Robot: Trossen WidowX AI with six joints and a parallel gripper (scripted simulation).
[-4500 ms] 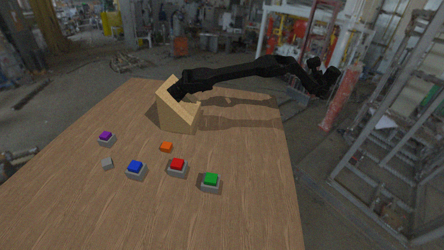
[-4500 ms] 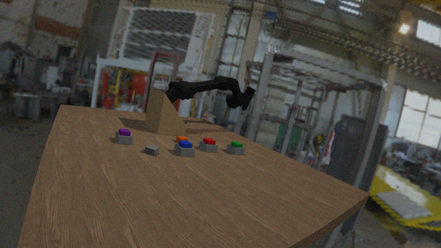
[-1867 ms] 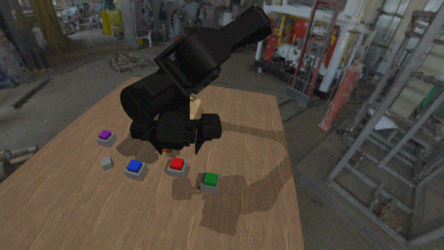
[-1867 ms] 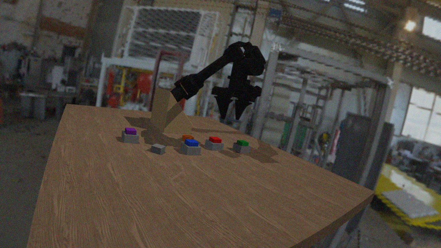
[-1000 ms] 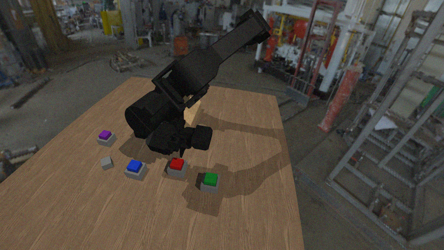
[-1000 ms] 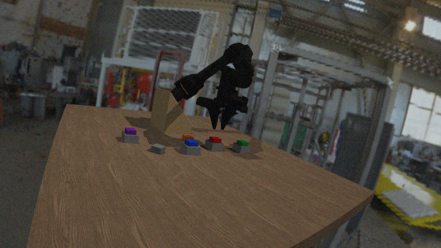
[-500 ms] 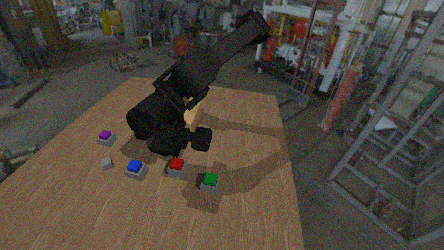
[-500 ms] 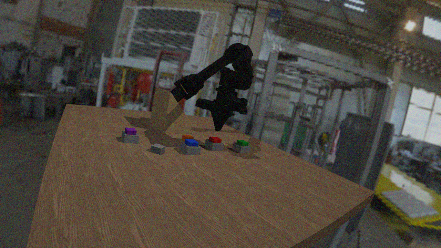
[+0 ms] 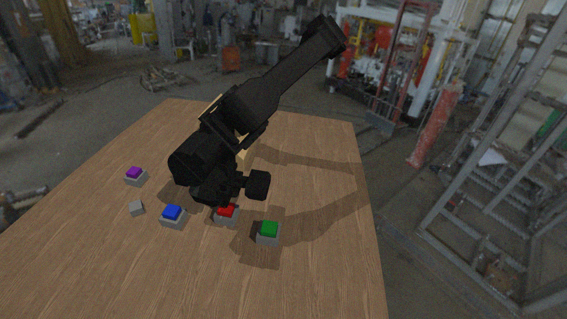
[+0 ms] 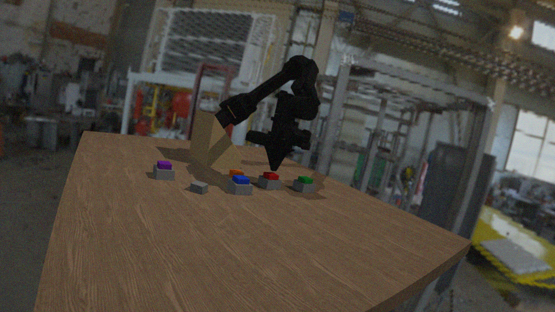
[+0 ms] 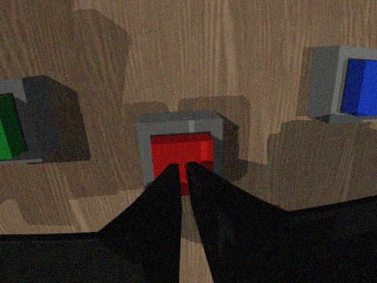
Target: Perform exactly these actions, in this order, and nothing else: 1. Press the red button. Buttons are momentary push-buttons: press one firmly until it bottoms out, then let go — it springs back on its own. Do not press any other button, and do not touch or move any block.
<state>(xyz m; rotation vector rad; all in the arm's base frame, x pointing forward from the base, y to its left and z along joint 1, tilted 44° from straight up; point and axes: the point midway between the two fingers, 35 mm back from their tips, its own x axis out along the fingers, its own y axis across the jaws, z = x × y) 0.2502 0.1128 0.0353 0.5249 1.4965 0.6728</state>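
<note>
The red button (image 9: 226, 210) (image 10: 270, 176) (image 11: 169, 151) sits in a grey base on the wooden table; its cap stands up above the base. My gripper (image 9: 225, 204) (image 10: 273, 169) (image 11: 183, 171) is shut, with only a thin gap between the fingertips and nothing held. It points down just above the red cap, over its rear part. The fingers hide part of the cap in the wrist view, and I cannot tell whether the tips touch it.
The green button (image 9: 269, 228) (image 10: 305, 179) (image 11: 8, 130) and the blue button (image 9: 171, 212) (image 10: 240, 179) (image 11: 363, 88) flank the red one. A purple button (image 9: 133, 172) (image 10: 164, 164), a grey block (image 9: 136, 208) (image 10: 199, 187) and an orange block (image 10: 236, 172) are also on the table.
</note>
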